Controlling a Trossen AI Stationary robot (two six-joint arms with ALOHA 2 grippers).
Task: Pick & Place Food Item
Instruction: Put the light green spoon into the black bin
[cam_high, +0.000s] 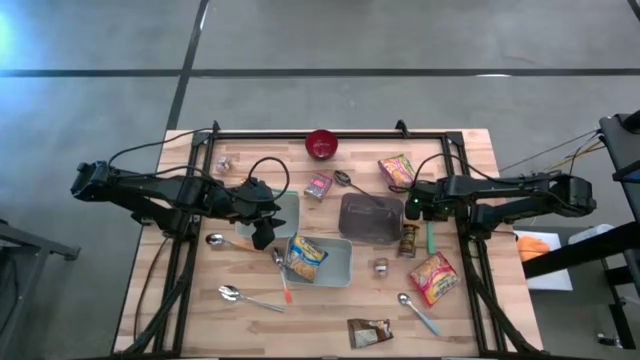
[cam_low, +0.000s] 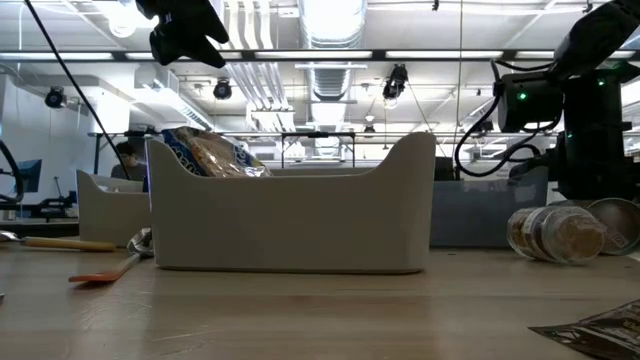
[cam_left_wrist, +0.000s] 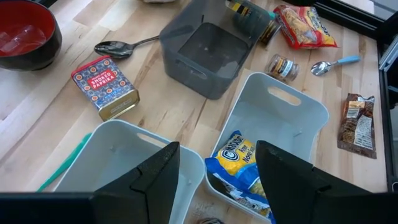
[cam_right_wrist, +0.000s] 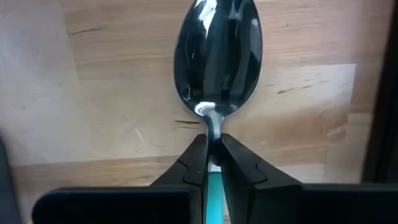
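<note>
A metal spoon (cam_right_wrist: 217, 56) with a teal handle (cam_high: 430, 237) lies flat on the wood right of the grey bin (cam_high: 370, 218). My right gripper (cam_right_wrist: 212, 142) points straight down over it and is shut on it. My left gripper (cam_left_wrist: 217, 180) hangs open above the two white bins, touching nothing. The nearer white bin (cam_left_wrist: 292, 118) holds a blue and yellow snack bag (cam_left_wrist: 239, 168). The other white bin (cam_left_wrist: 118, 162) is below the left finger. My right gripper pinches the spoon's thin neck (cam_right_wrist: 212, 124) between its two fingers, just where the metal bowl meets the teal handle. The fingers come from above, pointing down, one on each side of the handle. The spoon lies flat on the table, bowl up.
A red bowl (cam_high: 321, 144) stands at the far edge. Noodle packets (cam_high: 397, 168) (cam_high: 433, 277), a paprika tin (cam_left_wrist: 104, 87), a small jar (cam_left_wrist: 283, 66), a brown packet (cam_high: 368, 333) and other spoons (cam_high: 240, 297) (cam_high: 415, 310) lie scattered around the bins.
</note>
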